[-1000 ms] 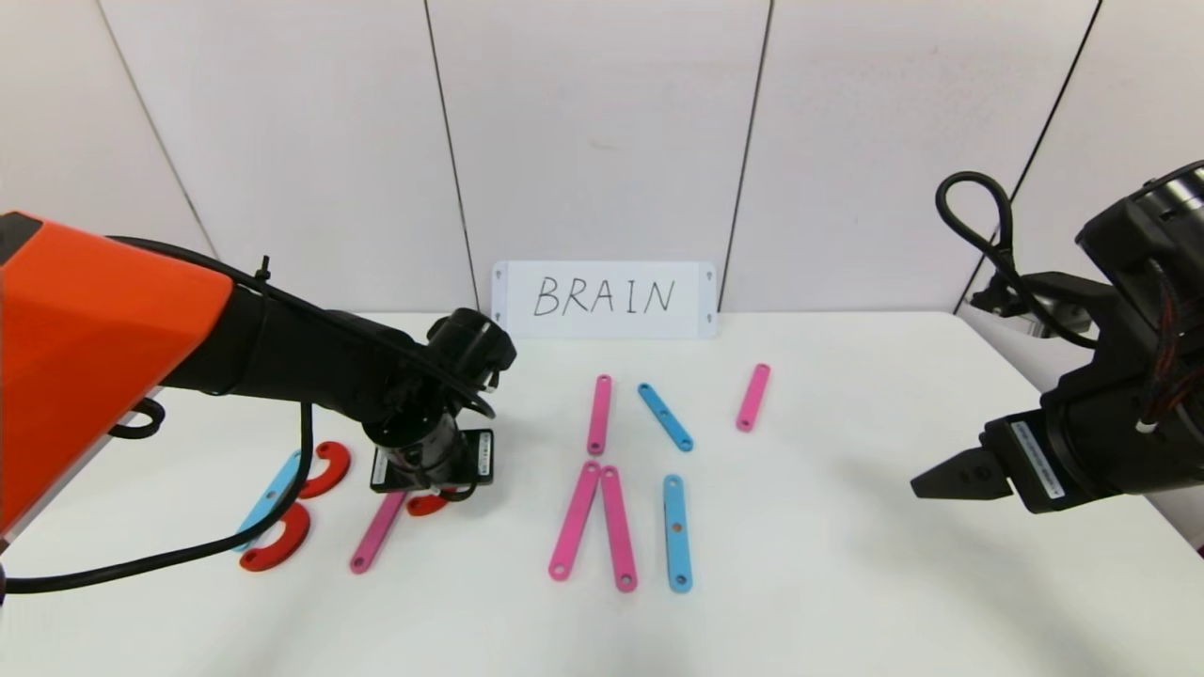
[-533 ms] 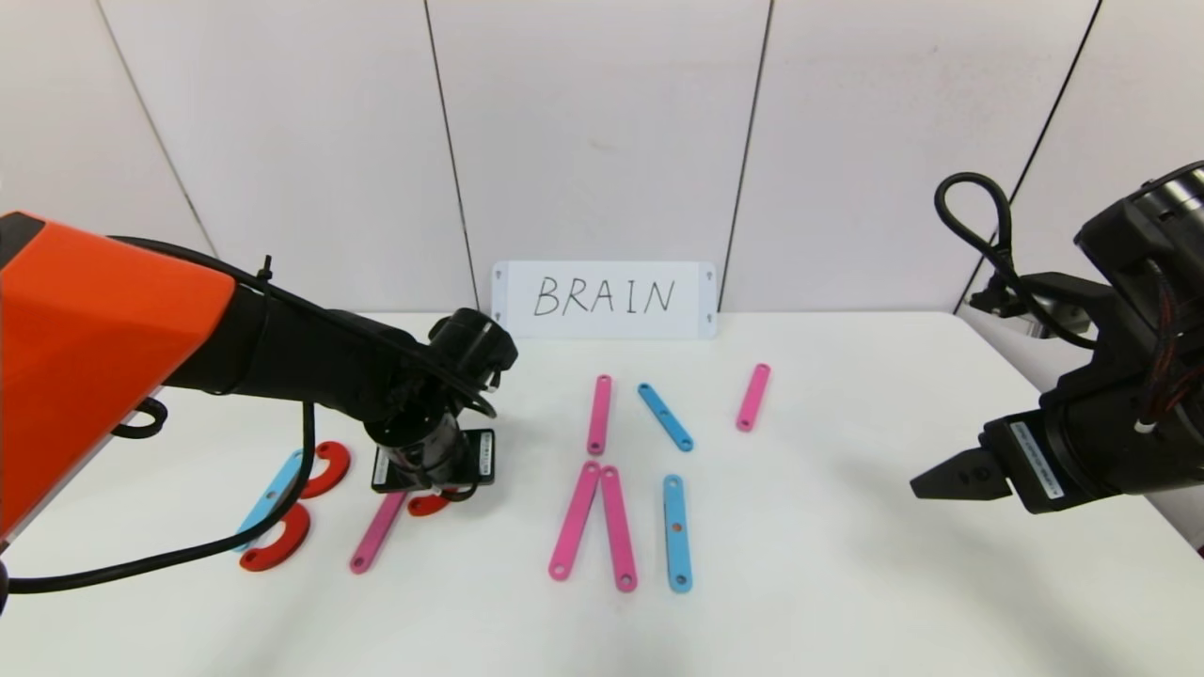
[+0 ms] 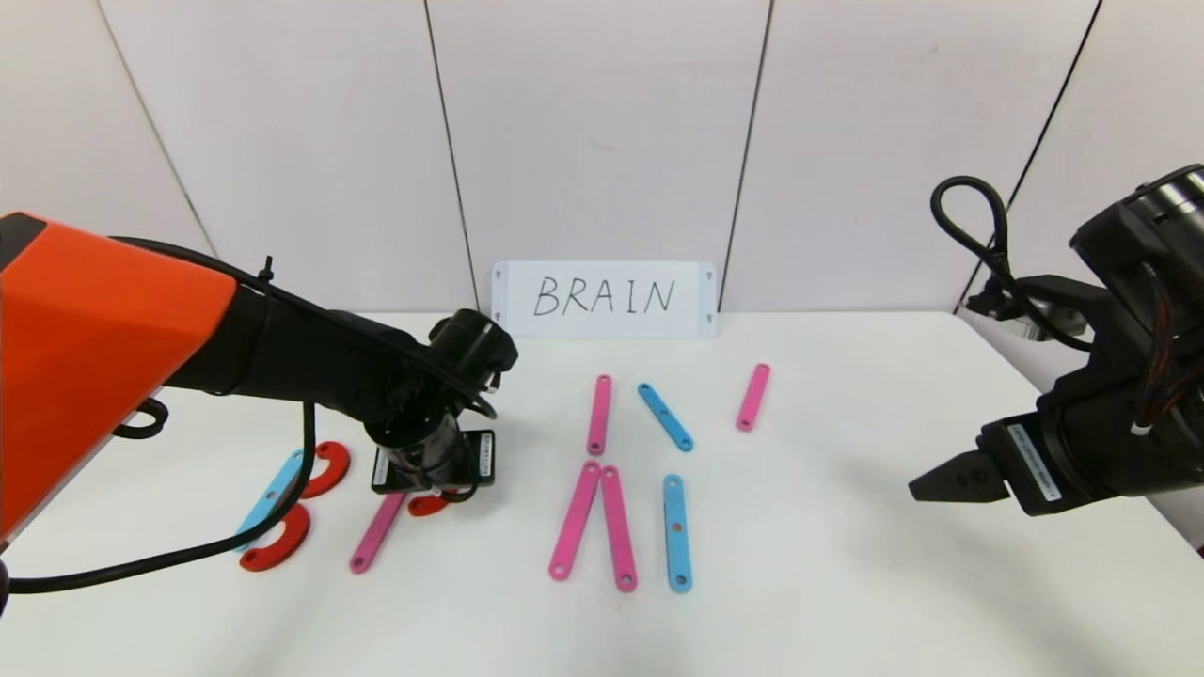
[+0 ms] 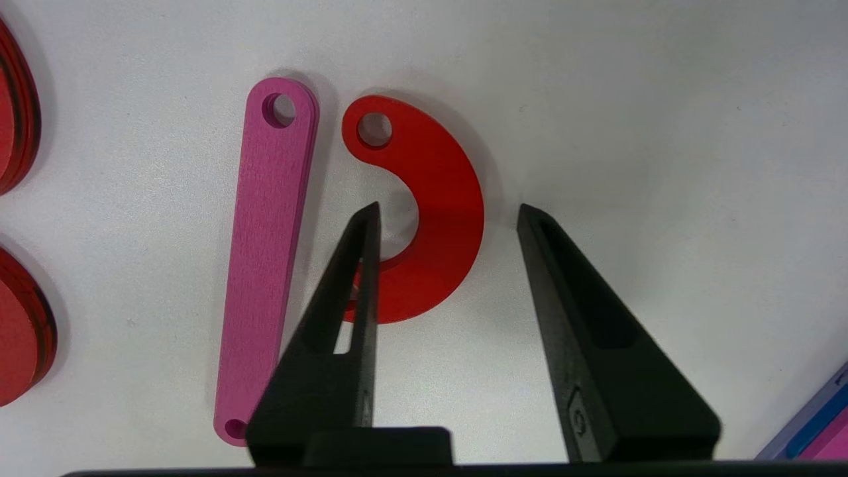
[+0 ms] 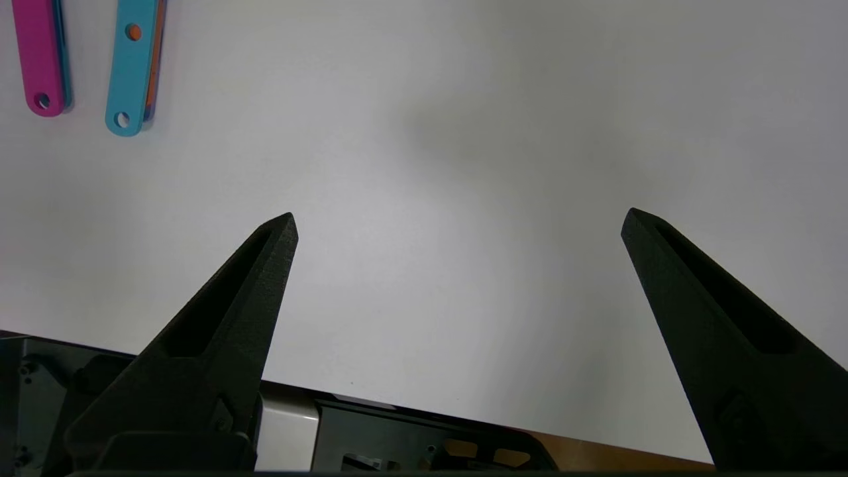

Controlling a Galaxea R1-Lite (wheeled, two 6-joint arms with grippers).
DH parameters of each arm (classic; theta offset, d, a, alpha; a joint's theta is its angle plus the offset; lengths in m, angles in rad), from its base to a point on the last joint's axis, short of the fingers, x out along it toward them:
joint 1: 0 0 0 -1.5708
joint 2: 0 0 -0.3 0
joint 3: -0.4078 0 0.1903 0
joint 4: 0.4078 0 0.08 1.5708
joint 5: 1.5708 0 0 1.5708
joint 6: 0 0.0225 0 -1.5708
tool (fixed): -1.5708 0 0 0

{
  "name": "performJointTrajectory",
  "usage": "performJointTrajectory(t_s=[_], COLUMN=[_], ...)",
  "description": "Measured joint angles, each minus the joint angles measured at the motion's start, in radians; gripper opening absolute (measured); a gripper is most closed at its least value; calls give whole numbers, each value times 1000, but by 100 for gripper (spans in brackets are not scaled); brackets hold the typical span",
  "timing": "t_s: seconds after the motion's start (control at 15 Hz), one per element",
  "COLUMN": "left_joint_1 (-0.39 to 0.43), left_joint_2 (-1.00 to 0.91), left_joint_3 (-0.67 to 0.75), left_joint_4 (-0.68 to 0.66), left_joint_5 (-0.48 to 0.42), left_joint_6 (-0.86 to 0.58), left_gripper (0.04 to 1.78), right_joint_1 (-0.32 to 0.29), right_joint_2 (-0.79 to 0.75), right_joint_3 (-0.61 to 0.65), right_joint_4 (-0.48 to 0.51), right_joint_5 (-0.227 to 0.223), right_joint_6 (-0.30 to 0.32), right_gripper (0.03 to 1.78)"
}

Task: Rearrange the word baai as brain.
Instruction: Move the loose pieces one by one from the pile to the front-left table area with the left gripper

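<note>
The left gripper (image 4: 447, 215) hung low over the table (image 3: 847, 583) at its left side, pointing down, its fingers parted and straddling the outer bow of a red curve (image 4: 430, 212); one finger (image 4: 351, 278) stood in the curve's hollow, the other just outside its rim, and neither clearly pressed on it. The curve lay flat, just beside a pink strip (image 4: 265, 265) and not touching it, the two together reading as a letter. In the head view only a sliver of that curve (image 3: 428, 505) showed under the gripper. Farther left lay a blue strip (image 3: 268, 494) with two more red curves (image 3: 326, 467) against it. At the table's middle sat two pink strips meeting in a peak (image 3: 593, 517), a blue upright (image 3: 676, 531) beside them, and behind these a pink strip (image 3: 599, 414), a slanted blue one (image 3: 665, 416) and another pink one (image 3: 752, 396). A card (image 3: 603, 299) reading BRAIN leaned on the wall. The right gripper (image 5: 460, 218) hovered above the table's right side, spread wide and holding nothing.
</note>
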Motion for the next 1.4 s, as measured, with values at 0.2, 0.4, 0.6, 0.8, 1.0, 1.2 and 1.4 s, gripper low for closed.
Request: performJointTrajectory(t_s=[0.2, 0.4, 0.6, 0.8, 1.0, 1.2, 1.4], left_joint_1=[-4, -31, -76, -67, -2, 52, 90], left_joint_2=[-1, -6, -33, -78, -89, -54, 11], left_joint_3=[2, 6, 14, 17, -28, -117, -223], left_joint_4=[0, 0, 0, -5, -29, -38, -71], left_joint_5=[-1, -1, -2, 0, -3, -7, -16], left_joint_6=[4, -1, -7, 11, 80, 167, 243], left_gripper=[137, 166, 174, 174, 174, 174, 174], right_joint_1=[1, 5, 14, 16, 17, 15, 3], right_joint_2=[0, 1, 1, 1, 0, 1, 10], right_joint_3=[0, 0, 3, 3, 3, 3, 3], right_joint_4=[0, 0, 0, 0, 0, 0, -2], right_joint_5=[0, 0, -1, -2, -3, -3, -1], right_joint_6=[0, 0, 0, 0, 0, 0, 0], right_gripper=[171, 171, 171, 171, 171, 171, 171])
